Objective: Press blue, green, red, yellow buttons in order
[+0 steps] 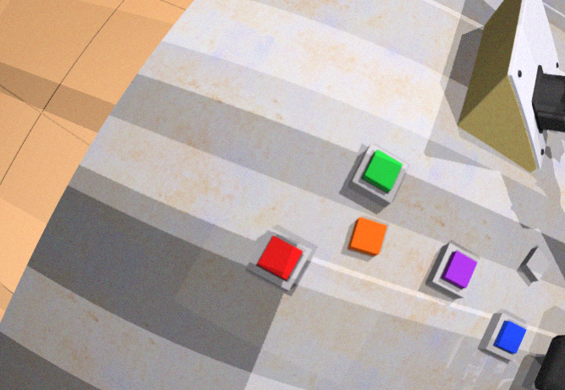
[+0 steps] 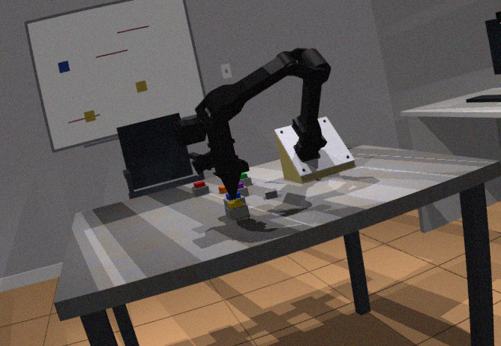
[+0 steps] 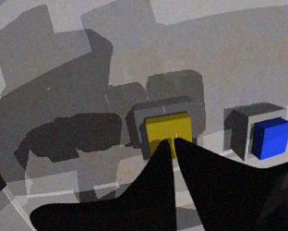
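Observation:
My gripper (image 2: 232, 197) (image 3: 171, 145) is shut and empty. In the wrist view its tips overlap the near part of the yellow button (image 2: 235, 204) (image 3: 170, 127); whether they touch it I cannot tell. The yellow button stands up in its grey housing. The blue button (image 1: 510, 337) (image 2: 228, 197) (image 3: 271, 139) is beside it, to the right in the wrist view. The green button (image 1: 382, 171) (image 2: 244, 176) is further back, and the red button (image 1: 280, 258) (image 2: 199, 184) is at the far left in the exterior view. The yellow button is not visible in the top view.
A purple button (image 1: 459, 269) stands between the blue button and an orange block (image 1: 367, 236). A grey block (image 1: 537, 264) (image 2: 271, 194) lies near the purple button. A slanted white panel on a yellowish wedge (image 1: 495, 116) (image 2: 289, 159) stands by the arm's base.

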